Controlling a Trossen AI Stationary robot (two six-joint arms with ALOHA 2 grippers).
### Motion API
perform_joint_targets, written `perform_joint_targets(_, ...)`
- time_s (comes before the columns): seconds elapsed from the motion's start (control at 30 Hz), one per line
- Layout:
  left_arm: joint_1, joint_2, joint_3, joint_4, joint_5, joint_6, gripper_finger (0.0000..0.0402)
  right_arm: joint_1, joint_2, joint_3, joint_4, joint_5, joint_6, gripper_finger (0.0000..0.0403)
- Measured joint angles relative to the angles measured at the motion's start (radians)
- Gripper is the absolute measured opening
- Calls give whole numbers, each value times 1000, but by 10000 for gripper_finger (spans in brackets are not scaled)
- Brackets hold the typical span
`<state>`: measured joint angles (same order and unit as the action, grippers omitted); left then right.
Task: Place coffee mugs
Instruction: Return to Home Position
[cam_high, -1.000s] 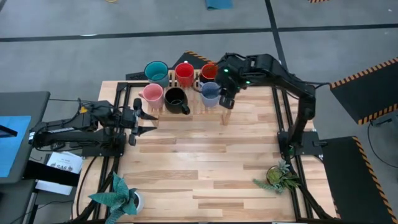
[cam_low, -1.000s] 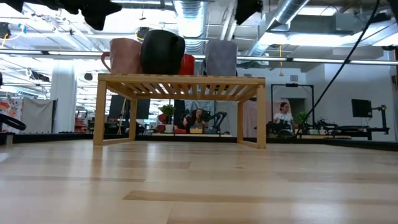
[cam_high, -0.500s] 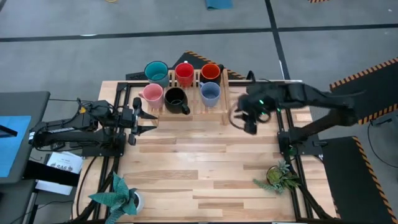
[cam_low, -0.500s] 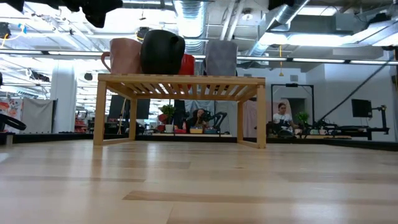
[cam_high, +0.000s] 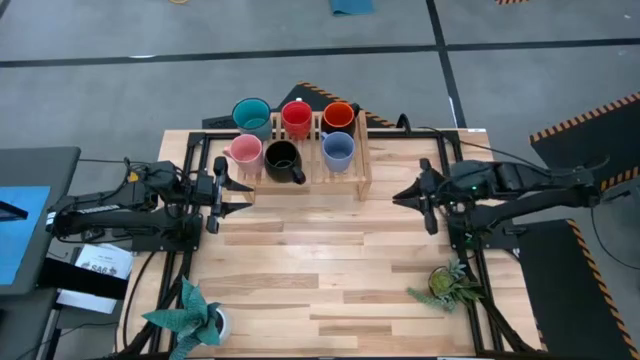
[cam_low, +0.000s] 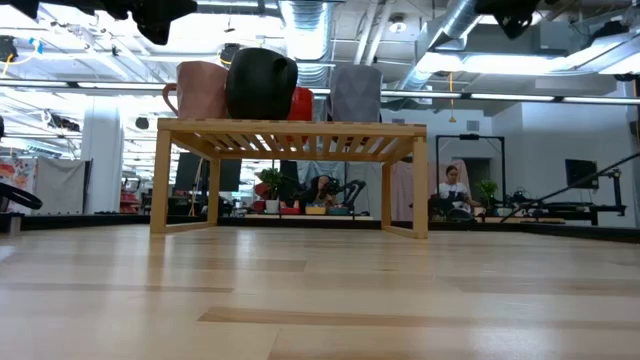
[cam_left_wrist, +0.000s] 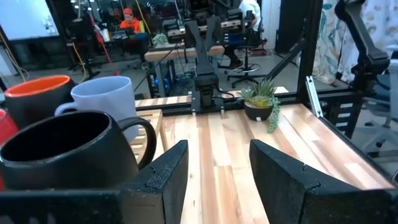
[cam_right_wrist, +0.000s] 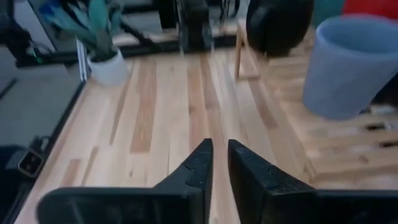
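Note:
Six mugs stand upright on a slatted wooden rack (cam_high: 362, 172) at the table's far side. The back row holds teal (cam_high: 251, 115), red (cam_high: 296, 117) and orange-and-dark (cam_high: 338, 114). The front row holds pink (cam_high: 243, 151), black (cam_high: 283, 160) and pale blue (cam_high: 338, 151). My left gripper (cam_high: 243, 190) is open, just left of the rack's near left corner, with the black mug (cam_left_wrist: 62, 146) close in front of it. My right gripper (cam_high: 400, 196) is shut and hangs to the right of the rack, pointing left, with the pale blue mug (cam_right_wrist: 348, 65) ahead of it.
A potted plant with teal leaves (cam_high: 190, 315) stands at the near left corner. A small green plant (cam_high: 445, 283) stands near the right arm's base. Bare wooden tabletop (cam_high: 320, 260) lies between the arms and toward the near edge. People work in the room beyond (cam_low: 455, 185).
My right arm has drawn back from above the rack's right end, by the pale blue mug. It has swung toward the table's right edge and a little nearer, and now points left at the rack. The mugs have stayed where they were.

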<state>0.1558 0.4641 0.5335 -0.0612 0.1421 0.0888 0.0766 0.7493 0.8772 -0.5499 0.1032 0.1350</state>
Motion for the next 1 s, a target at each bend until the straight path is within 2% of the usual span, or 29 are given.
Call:
perform_joint_targets(0.2,0,0,0,-52,39,-49,158,0,-74,-55,74,0,-31,19)
perform_joint_targets(0.33,0,0,0,-85,44,-83,145,0,-77,-60,72,0,-23,20)
perform_joint_targets(0.43,-9,-1,0,-89,41,-74,102,0,-77,-60,73,0,-19,31)
perform_joint_targets(0.57,-52,-31,-12,-99,26,-15,17,0,-75,-60,72,0,-19,21)
perform_joint_targets(0.8,-139,-209,-179,-18,-58,-15,0,0,-83,-60,73,0,-11,19)
perform_joint_targets(1.0,-145,-372,-284,-8,-10,-16,0,0,-79,-60,73,0,-12,25)
